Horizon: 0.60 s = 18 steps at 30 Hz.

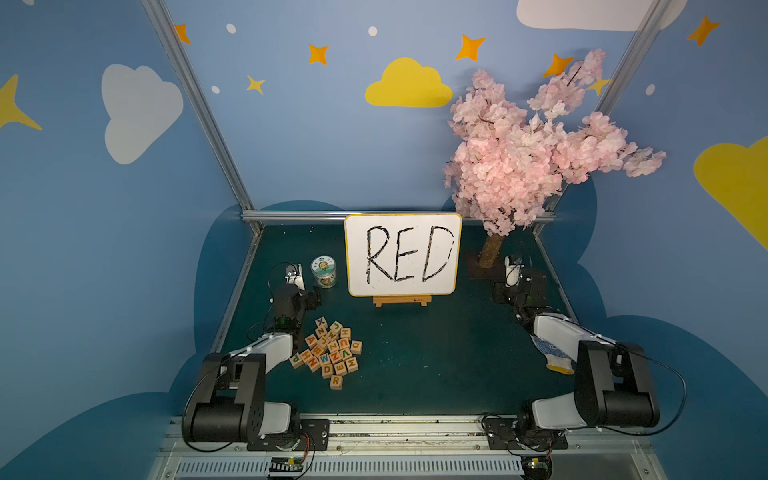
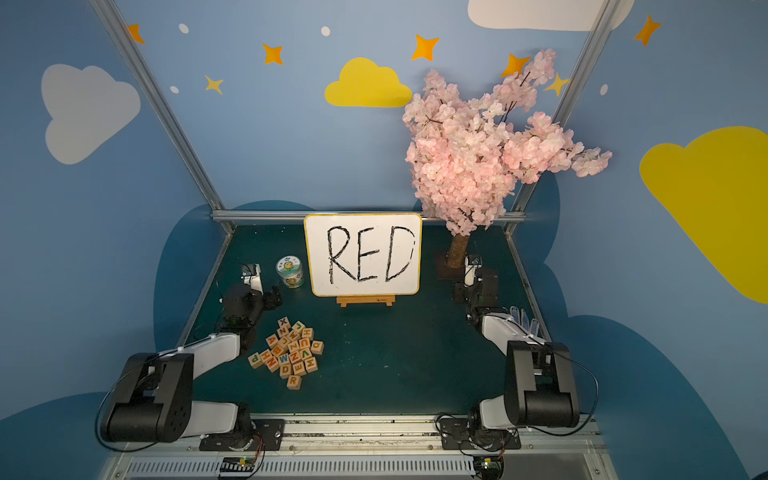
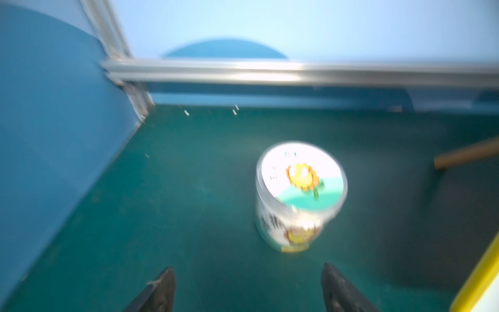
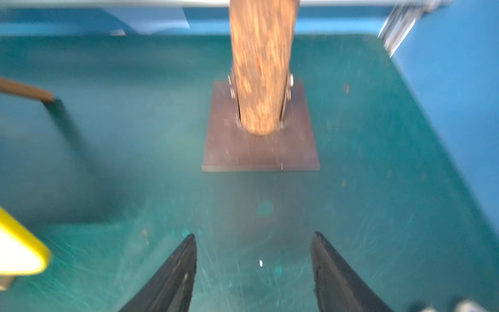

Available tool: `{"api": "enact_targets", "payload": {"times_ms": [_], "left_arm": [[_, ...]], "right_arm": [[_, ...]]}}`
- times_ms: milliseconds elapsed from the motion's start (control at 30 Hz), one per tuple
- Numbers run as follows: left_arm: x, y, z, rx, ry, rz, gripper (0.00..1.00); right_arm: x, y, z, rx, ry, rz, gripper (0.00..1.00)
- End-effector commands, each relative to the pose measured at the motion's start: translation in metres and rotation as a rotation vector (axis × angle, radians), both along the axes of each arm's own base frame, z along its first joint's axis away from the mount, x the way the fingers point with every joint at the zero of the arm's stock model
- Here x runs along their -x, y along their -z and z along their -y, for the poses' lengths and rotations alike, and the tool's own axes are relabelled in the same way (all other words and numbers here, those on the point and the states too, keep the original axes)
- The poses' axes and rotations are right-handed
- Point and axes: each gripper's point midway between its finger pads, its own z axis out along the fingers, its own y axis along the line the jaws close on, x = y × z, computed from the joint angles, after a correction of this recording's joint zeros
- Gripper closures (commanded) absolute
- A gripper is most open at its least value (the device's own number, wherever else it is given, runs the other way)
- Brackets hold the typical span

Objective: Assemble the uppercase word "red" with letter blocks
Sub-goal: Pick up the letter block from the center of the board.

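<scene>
- Ahead of the left pincer: bare green table running up to the aluminium rail at the back edge, with the blue side wall close on the outer side.
- Ahead of the right pincer: a strip of bare table, then the brown base plate with the tree trunk standing on it, and blue wall close on the outer side.
- Between the two pincers: wide open table in both top views, with the whiteboard on a small wooden easel at the back.
- Left pincer: jaws apart, nothing between them, touching nothing. Round jar upright just ahead, slightly to the inner side, clear of the fingertips.
- Right pincer: jaws apart, empty, short of the plate.
- Letter blocks: one loose heap behind the left pincer, beside that arm's forearm, well apart from the right pincer.
- R block at the heap's edge farthest from the left pincer, with the D block and the E block just beside it.
- Readable: "RED" handwritten in black on the yellow-framed whiteboard. Single coloured capitals on the blocks, among them X, A, W, M and P. Sunflower picture on the jar lid, its text too blurred to read.
</scene>
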Motion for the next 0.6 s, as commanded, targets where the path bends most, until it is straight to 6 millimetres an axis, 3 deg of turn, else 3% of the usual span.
{"api": "enact_targets", "payload": {"times_ms": [0,133,333,567], "left_arm": [[0.013,-0.004,-0.014,0.021,-0.148,-0.080,0.20],[0.026,-0.025,0.000,0.053,-0.192,-0.124,0.20],[0.066,-0.053,0.038,0.188,-0.101,-0.187,0.20],[0.133,-0.054,0.038,0.289,-0.078,-0.290,0.19]], "right_arm": [[0.014,-0.009,-0.020,0.097,-0.025,-0.078,0.33],[0.027,-0.035,-0.062,0.128,-0.132,-0.091,0.33],[0.069,-0.057,-0.135,0.099,-0.380,-0.114,0.34],[0.124,-0.071,-0.205,0.063,-0.683,-0.102,0.35]]}}
